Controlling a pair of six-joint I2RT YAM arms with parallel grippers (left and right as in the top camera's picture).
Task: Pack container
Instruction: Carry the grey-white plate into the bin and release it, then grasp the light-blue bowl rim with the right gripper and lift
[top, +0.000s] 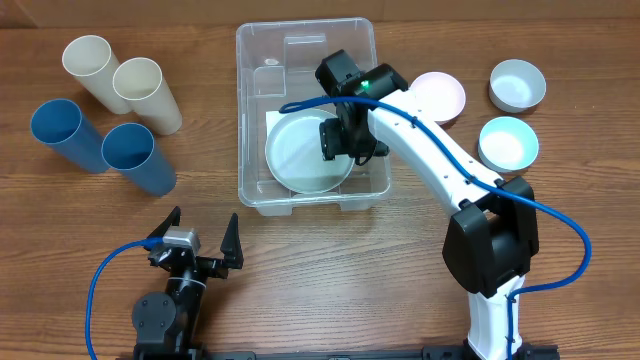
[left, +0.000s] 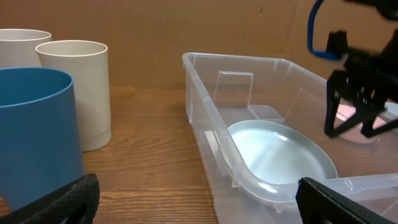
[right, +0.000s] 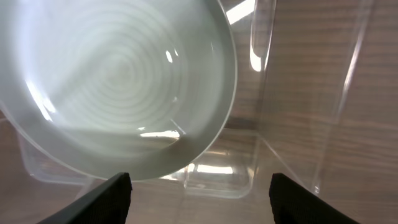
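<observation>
Both grippers empty, jaws apart: right gripper (top: 345, 140), the nearer, hovers just above the white plate (top: 298, 160) inside the container (top: 246, 120); left gripper (top: 203, 217) has the container ahead-right.

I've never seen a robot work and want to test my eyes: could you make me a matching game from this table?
1 pale plate
2 blue cups
3 pink dish
4 left gripper

a right of the container
b open, holding nothing
c inside the container
d standing left of the container

Pairs: 1-c, 2-d, 3-a, 4-b
</observation>
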